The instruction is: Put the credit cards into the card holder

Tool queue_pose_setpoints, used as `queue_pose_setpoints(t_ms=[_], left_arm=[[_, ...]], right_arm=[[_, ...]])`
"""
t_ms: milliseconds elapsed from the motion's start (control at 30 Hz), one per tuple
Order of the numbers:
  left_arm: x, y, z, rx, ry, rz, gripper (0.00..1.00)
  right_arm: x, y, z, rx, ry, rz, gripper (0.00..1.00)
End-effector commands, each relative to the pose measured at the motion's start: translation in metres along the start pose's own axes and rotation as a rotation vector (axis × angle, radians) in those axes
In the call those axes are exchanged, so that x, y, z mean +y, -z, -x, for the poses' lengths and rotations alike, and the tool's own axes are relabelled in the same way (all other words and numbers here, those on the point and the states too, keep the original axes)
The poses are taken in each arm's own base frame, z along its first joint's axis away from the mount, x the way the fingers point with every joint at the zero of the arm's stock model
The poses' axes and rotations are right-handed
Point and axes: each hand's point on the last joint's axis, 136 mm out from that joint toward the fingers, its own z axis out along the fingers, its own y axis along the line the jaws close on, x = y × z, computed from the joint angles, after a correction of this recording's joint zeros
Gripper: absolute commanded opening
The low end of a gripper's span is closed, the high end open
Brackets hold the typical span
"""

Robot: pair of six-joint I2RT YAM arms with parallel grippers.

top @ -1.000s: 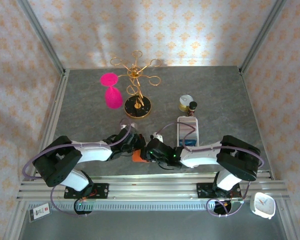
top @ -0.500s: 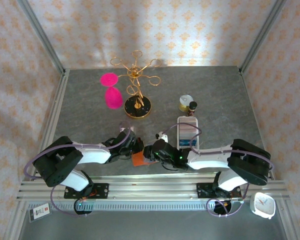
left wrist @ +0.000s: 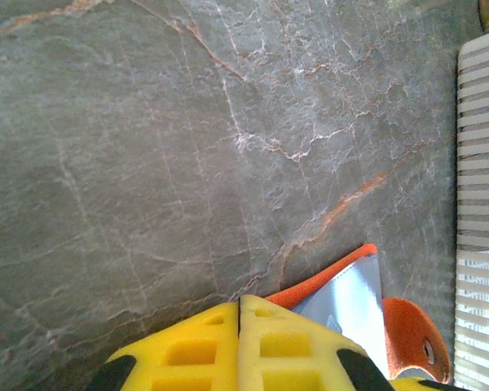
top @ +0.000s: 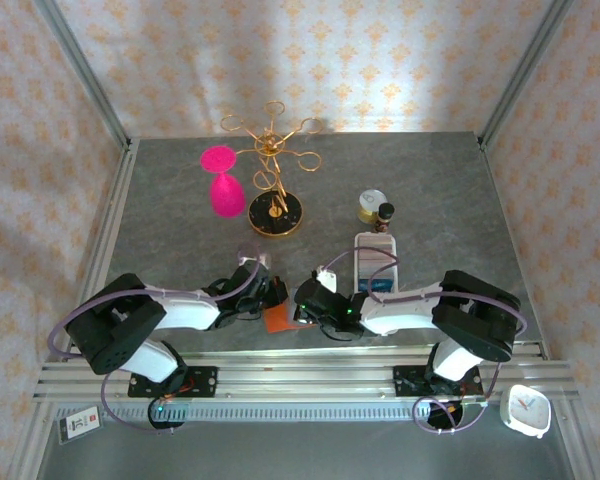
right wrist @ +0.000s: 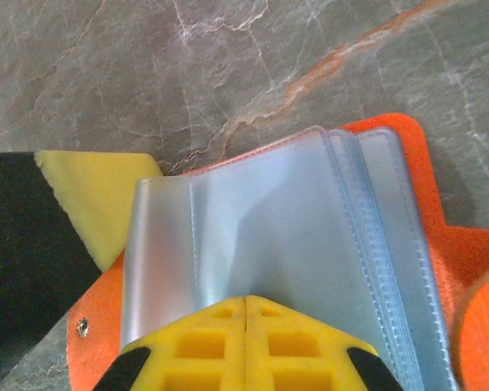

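Top cam first: the small orange-red folding card holder point(top: 277, 320) is lying on the grey marble-look table point(top: 160, 250), near edge, pretty much in the middle between the two arms. The left gripper point(top: 268, 296) is at its far left corner and the right gripper point(top: 302, 302) is at its right side. Just right of that and a bit farther back sits a long white slotted plastic tray point(top: 372, 250) with a teal-blue patch at its near end, too small for me to say what it is. Beyond the tray there's a small round gold-coloured tin point(top: 369, 204) with a dark little bottle point(top: 385, 213) just beside it. Off to the left are a gold wire stand on a round black base point(top: 273, 212) and a hot-pink glass point(top: 223, 190). Left wrist cam: the yellow pads are pressed flat together. The holder's orange rim and grey-blue pocket poke out to the right from under them, and the tray's slots run along the right edge. Right wrist cam: the pads are closed tight here too, sitting over the holder's see-through grey-blue sleeves, which are fanned open on the orange cover. I can't tell if a sleeve is pinched between them. One yellow pad of the left gripper's fingers point(right wrist: 106, 195) sits at the holder's left edge.
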Motion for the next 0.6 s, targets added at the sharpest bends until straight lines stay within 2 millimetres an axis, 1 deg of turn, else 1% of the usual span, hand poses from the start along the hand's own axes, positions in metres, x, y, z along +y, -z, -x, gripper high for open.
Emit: queue_pose_setpoints(t_ms=[0,67,167,233,300,400,467,567], left_arm=[[0.014,0.005,-0.003,-0.012,0.003,0.032,0.04],[0.012,0.010,0.001,-0.034,0.008,0.018,0.04],[0.004,0.020,0.008,-0.080,0.014,-0.031,0.05],[-0.005,0.026,0.013,-0.099,0.013,-0.063,0.09],[-0.013,0.032,0.017,-0.115,0.012,-0.096,0.15],[-0.020,0.039,0.023,-0.140,0.016,-0.118,0.18],[-0.017,0.044,0.027,-0.163,0.023,-0.099,0.17],[-0.011,0.050,0.032,-0.197,0.028,-0.070,0.17]], right_arm=[[-0.018,-0.002,0.000,-0.009,-0.013,-0.077,0.02],[-0.020,-0.002,-0.002,-0.005,-0.014,-0.079,0.02],[-0.018,-0.002,-0.004,0.003,-0.014,-0.057,0.02],[-0.014,-0.002,-0.004,0.005,-0.011,-0.036,0.03],[-0.010,-0.001,-0.004,0.001,0.000,-0.023,0.04],[0.005,0.002,-0.003,0.001,0.022,0.035,0.07],[0.020,0.005,-0.002,0.005,0.038,0.089,0.08],[0.035,0.010,-0.001,0.003,0.051,0.148,0.09]])
